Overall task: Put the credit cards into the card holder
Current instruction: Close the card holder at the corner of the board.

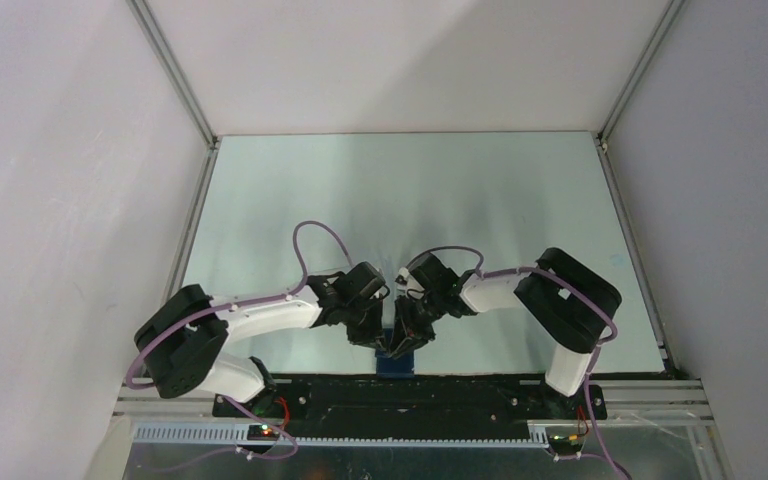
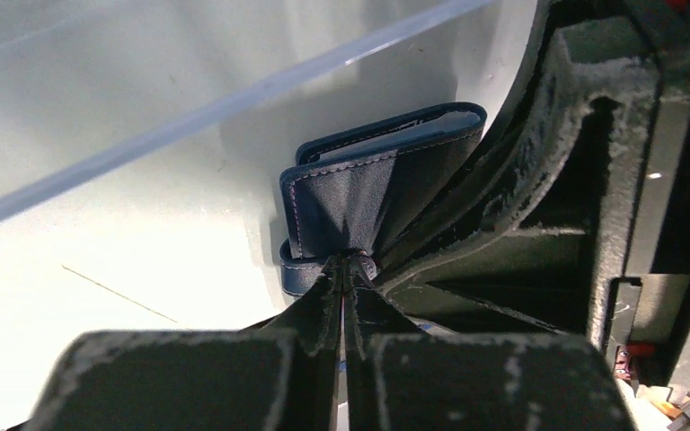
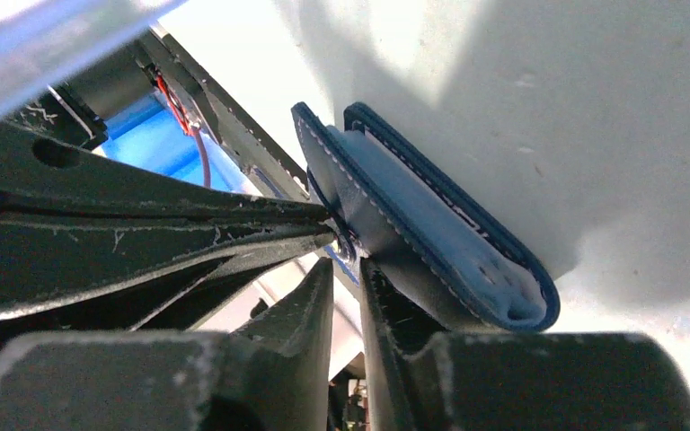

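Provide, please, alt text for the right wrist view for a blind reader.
A navy card holder, lighter blue inside, gapes partly open against the pale table. The left end effector pinches its edge from the left; the right end effector sits just below it.

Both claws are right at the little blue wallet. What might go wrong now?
1. The left gripper pinches only a thin edge of the wallet, so the wallet might slip free.
2. The right gripper is crowded right up against the left one, so they might bump or tug the wallet crooked.
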